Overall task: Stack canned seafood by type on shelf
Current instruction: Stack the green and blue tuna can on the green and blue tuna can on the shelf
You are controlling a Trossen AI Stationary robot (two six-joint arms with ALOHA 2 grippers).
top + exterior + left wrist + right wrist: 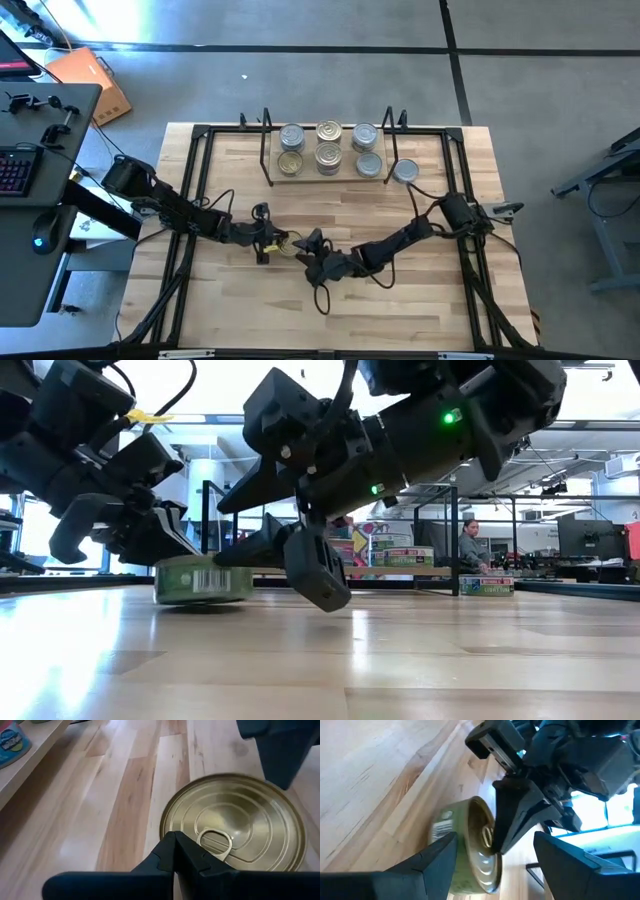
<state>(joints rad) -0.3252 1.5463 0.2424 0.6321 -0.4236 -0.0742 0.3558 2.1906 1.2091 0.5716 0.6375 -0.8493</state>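
Note:
A gold-topped tin of canned seafood [285, 243] with a green label stands upright on the tabletop near the middle. My left gripper [175, 842] is shut, its tips on the tin's top. My right gripper [495, 840] comes in from the table's right side, open, with one finger on either side of the tin [465, 847]. The shelf [300, 178] at the far edge carries several tins standing on their bases. One more silver-topped tin [405, 171] stands on the table beside the shelf's right end. My left gripper rests its shut fingertips [172, 847] on the tin's gold top, beside the ring pull [216, 841], slanting down from the table's left side. The tin stays flat on the table [205, 582]. My right gripper has one finger [437, 857] close to the tin's green side wall; whether it touches I cannot tell.
Thin black uprights [266, 150] frame the shelf, and black rails [195, 180] run along the table's left and right sides. Bare wood lies between the tin and the shelf. A desk with a keyboard [15, 170] stands off the table's left.

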